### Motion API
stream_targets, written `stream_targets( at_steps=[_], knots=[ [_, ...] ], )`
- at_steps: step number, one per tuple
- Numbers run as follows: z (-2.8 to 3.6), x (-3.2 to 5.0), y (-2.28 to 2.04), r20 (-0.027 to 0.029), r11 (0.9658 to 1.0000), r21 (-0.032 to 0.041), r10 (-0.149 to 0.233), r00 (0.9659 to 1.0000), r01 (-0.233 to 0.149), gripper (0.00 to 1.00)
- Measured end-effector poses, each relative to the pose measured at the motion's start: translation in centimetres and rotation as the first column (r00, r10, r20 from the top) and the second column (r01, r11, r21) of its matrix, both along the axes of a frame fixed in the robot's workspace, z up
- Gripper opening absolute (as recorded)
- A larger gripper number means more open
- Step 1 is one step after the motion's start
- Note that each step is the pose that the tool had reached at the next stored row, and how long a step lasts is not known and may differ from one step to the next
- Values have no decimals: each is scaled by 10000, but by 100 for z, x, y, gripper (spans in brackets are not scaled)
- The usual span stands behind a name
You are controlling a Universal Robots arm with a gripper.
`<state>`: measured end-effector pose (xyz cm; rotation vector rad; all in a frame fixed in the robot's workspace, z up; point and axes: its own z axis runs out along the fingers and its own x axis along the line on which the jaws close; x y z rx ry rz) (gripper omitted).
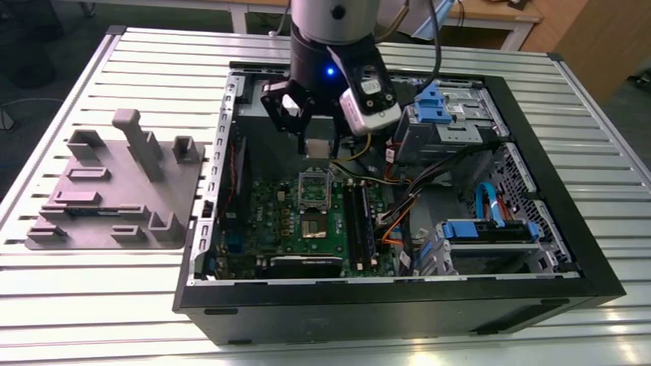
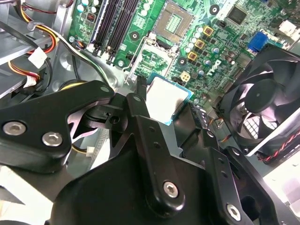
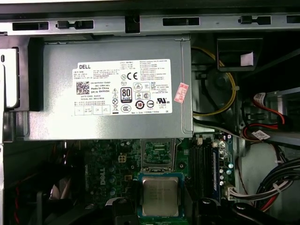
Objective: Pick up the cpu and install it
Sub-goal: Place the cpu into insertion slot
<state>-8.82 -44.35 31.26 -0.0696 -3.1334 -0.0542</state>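
Your view of the cpu (image 2: pixel 165 97) is partly blocked; black fingers (image 2: pixel 139 108) cover two of its edges in the second wrist view; the gripper (image 1: pixel 319 150) holds it, jaws narrow, above the motherboard (image 1: pixel 273 217), near the open socket (image 1: pixel 313 185).

Cpu (image 3: pixel 160 196) in end effector (image 2: pixel 166 101) above motherboard (image 1: pixel 305 221) inside computer case (image 1: pixel 407 305) on table (image 1: pixel 102 305).

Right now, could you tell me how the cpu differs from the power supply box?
The cpu is small, flat and square; the power supply box is far larger. The cpu's top is bare; the box carries a white label. The gripper holds the cpu; the box sits in the case. Both are grey metal.
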Motion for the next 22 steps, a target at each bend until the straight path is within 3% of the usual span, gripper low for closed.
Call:
stream_targets(
  at_steps=[19,22],
  knots=[
    [-35,0,-1,0,10000,10,-1,10000,1,47],
    [-62,1,-18,-5,10000,7,1,10000,-1,47]
  ],
)
